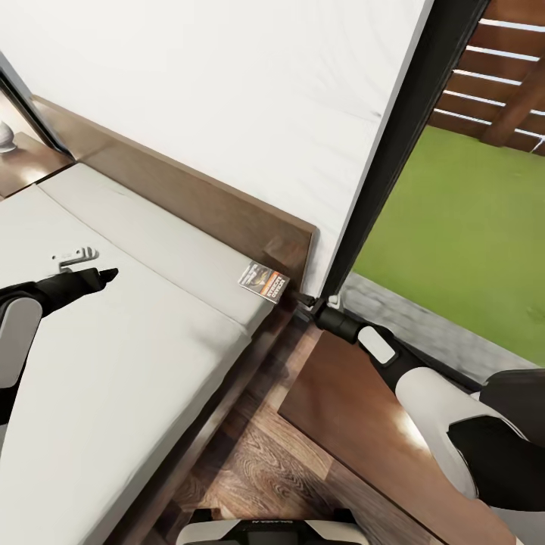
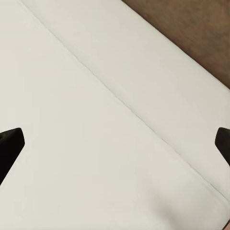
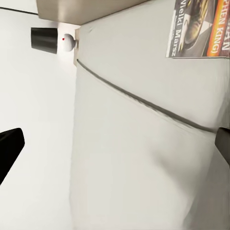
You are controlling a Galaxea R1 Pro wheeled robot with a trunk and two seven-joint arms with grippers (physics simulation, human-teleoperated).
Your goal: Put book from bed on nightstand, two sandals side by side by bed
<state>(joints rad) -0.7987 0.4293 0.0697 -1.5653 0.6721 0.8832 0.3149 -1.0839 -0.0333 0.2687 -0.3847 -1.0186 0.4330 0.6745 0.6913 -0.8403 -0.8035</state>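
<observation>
We are in the bedroom, facing a white wall with the bed (image 1: 113, 363) on the left, a glossy dark-brown nightstand (image 1: 356, 424) on the right beside it, and a dark-framed opening onto green grass further right. Judging by how things lie, nothing of the task is finished yet: the book (image 1: 264, 281) lies on the far right corner of the pale mattress, close to the headboard, not on a nightstand. We count one book, one bed, and two nightstands, the second (image 1: 26, 163) at the far left edge carrying some pale object. We see no sandals here, so that step looks untouched as well. The right gripper (image 1: 308, 301) reaches over the nightstand toward the mattress corner, just beside the book but apart from it; in its wrist view the fingers stand wide with the book (image 3: 199, 28) ahead. The left gripper (image 1: 106, 275) hovers over the mattress, fingers (image 2: 9, 146) spread wide, holding nothing.
</observation>
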